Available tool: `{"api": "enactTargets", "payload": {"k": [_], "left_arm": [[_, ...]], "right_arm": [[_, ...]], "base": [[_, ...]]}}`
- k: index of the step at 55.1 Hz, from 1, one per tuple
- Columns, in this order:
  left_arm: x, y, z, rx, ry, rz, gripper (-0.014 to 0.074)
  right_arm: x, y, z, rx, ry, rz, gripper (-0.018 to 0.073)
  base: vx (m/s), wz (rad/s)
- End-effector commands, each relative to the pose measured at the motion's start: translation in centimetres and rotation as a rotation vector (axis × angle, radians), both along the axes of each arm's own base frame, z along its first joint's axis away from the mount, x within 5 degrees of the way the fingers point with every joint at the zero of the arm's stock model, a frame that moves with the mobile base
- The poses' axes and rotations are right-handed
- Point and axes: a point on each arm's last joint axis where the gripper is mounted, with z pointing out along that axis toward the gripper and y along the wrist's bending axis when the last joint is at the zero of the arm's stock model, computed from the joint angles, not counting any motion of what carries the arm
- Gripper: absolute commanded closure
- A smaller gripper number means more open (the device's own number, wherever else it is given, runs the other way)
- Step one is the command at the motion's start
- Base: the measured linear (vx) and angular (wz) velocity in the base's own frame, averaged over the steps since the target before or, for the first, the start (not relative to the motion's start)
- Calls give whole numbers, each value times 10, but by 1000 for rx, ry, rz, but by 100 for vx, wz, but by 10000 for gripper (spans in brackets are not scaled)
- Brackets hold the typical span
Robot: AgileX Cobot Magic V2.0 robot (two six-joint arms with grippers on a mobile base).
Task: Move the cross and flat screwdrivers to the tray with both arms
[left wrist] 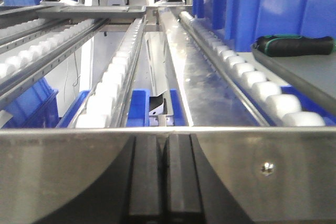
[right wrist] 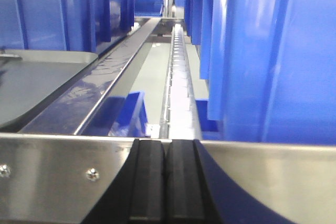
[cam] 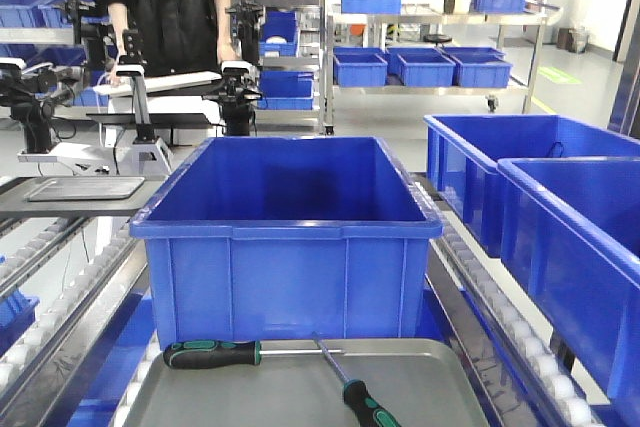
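Two screwdrivers with black and green handles lie in the silver-grey tray [cam: 250,402] at the bottom of the front view. One screwdriver [cam: 215,353] lies along the tray's far rim, shaft pointing right. The other screwdriver [cam: 362,403] lies diagonally, handle toward the lower right. The first one's handle [left wrist: 294,45] shows at the right of the left wrist view, on the tray [left wrist: 315,74]. My left gripper [left wrist: 163,148] is shut and empty, low behind a steel rail. My right gripper [right wrist: 166,150] is shut and empty behind a steel rail; the tray [right wrist: 37,85] lies to its left.
A deep blue crate [cam: 285,237] stands right behind the tray. Two more blue crates [cam: 570,217] stand at the right. Roller conveyor rails [left wrist: 113,77] run along both sides. A smaller tray [cam: 85,188] lies at the far left. A person in black [cam: 170,32] stands at the back by other arms.
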Motion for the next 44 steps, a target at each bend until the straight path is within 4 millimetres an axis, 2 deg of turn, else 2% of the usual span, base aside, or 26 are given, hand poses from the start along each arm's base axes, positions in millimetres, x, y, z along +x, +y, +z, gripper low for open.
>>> {"api": "enactTargets", "payload": {"k": [1,44], "left_arm": [[0,0,15,-15,-102,0,602],[0,0,15,-15,-101,0,602]], "right_arm": [[1,0,7,17,-107,-5,569],[1,0,8,19,-107,-6,567]], "base": [[0,1],[0,0]]}}
